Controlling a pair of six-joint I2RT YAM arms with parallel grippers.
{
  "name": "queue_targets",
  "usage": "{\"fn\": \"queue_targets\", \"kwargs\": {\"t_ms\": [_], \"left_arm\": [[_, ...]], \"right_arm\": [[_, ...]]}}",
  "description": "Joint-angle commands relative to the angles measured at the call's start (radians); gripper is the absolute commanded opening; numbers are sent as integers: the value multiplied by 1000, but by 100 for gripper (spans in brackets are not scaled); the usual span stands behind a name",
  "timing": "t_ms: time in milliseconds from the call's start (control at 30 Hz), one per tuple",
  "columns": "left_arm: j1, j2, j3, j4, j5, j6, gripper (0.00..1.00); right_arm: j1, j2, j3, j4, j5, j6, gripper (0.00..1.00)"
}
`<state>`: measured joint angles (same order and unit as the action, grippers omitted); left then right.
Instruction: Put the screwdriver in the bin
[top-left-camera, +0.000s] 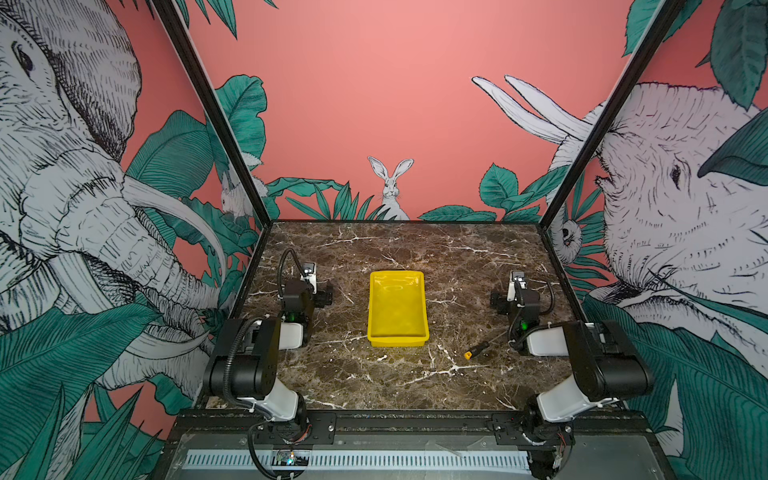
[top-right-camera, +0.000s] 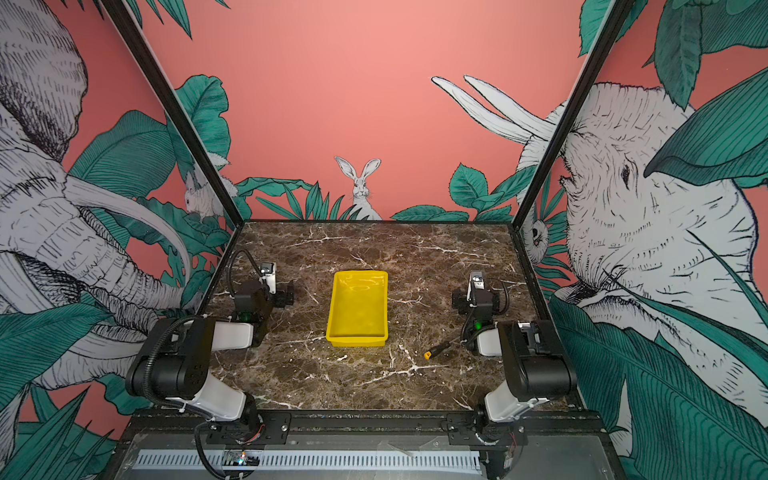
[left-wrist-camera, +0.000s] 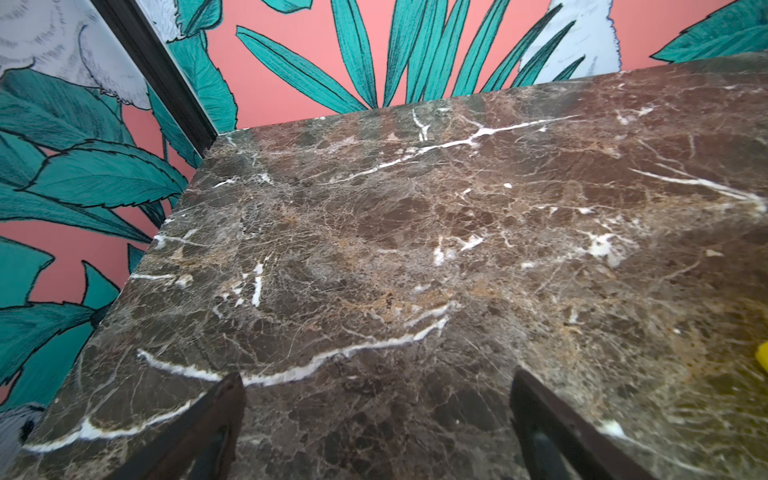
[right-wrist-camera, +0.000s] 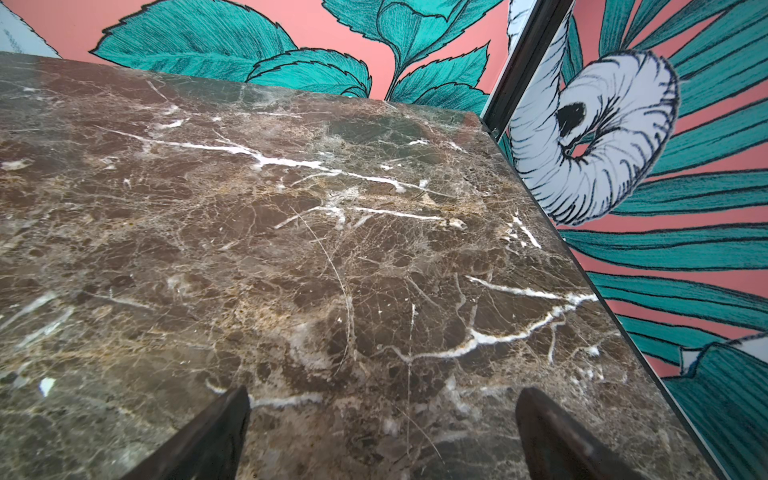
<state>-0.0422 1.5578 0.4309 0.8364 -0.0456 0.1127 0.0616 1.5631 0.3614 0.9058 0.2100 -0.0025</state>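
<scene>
Centrally, we see the bin (top-left-camera: 397, 307) bare inside; the screwdriver (top-left-camera: 478, 349) lies outside, to its lower right. Left gripper (left-wrist-camera: 376, 376) and right gripper (right-wrist-camera: 384, 391) gape, grasping nothing; only the left wrist view catches the bin's edge.

The tabletop (top-left-camera: 415, 257) looks like polished brown marble with white veins: smooth, with a soft sheen that faintly reflects the wall colours at its far edge. The bin (top-left-camera: 397, 341) is bright yellow plastic — glossy enough to carry a pale highlight on its floor. The screwdriver (top-left-camera: 481, 346) has a matt black handle, an orange-yellow cap and a thin grey metal shaft. The walls (top-left-camera: 395, 83) are flat, matt printed panels.
</scene>
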Motion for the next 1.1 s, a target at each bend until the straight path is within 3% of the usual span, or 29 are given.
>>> {"fn": "queue_targets", "kwargs": {"t_ms": [0,267,400,500,533,567,600,667,833,933,1067], "left_arm": [[4,-9,-11,18,-17,-11,100],[2,-6,-7,12,-20,-10,100],[2,-7,-7,10,-20,-11,100],[2,-8,-10,14,-21,-9,100],[0,-9,-15,37,-29,-9,100],[-11,-34,-3,14,-110,-17,100],[-19,-90,38,-120,-192,-39,100],[-19,-219,175,-446,-245,-85,100],[-22,-383,533,-1089,-169,-264,100],[-22,-403,695,-1350,-88,-386,100],[-62,-389,842,-1542,78,-373,100]], "right_arm": [[-11,-13,21,25,-13,12,99],[-12,-15,19,24,-64,-5,99],[-11,-39,6,32,-3,19,99],[-11,-140,58,-153,24,29,99],[-11,-190,109,-313,39,56,99],[-11,-231,169,-457,46,99,99],[-11,-261,221,-571,46,137,99],[-9,-321,343,-834,44,230,99],[-3,-434,566,-1343,76,639,99],[14,-456,596,-1461,-15,813,99],[64,-491,573,-1532,-75,980,99]]}}
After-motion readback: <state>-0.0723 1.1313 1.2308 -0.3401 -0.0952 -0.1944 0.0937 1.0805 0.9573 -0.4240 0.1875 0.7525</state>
